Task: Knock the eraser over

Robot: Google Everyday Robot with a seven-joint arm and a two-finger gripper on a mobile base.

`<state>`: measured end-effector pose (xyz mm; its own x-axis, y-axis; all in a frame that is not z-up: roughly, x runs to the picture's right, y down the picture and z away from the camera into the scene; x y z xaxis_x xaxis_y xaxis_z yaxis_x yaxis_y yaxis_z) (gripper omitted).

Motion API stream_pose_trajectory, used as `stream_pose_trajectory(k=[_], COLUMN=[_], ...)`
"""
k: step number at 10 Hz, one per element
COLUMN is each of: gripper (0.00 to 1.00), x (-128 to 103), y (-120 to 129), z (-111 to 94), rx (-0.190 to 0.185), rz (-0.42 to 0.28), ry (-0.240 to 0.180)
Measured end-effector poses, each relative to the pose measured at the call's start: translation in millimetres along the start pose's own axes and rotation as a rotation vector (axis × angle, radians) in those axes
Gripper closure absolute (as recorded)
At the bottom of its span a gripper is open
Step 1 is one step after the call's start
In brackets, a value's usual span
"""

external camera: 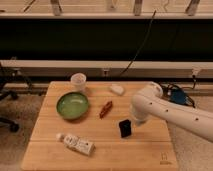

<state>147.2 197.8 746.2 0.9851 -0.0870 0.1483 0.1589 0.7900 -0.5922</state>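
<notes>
My gripper (125, 128) is the small black block held above the wooden table (150, 150), right of centre. My gripper (136, 119) is at the end of the white arm that reaches in from the right. It sits well above the table. The gripper's tip shows below the arm's end.
A green bowl (73, 105) sits at the left with a white cup (78, 81) behind it. A reddish-brown item (105, 108) lies left of my gripper. A small white lump (117, 89) is at the back. A white labelled bottle (76, 143) lies near the front left.
</notes>
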Motion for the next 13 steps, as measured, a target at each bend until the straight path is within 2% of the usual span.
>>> stream_pose_trajectory(k=[13], gripper=[1.00], x=[-36], y=[-5], z=[-1], rx=[-0.033], rz=[-0.052], ry=[0.007])
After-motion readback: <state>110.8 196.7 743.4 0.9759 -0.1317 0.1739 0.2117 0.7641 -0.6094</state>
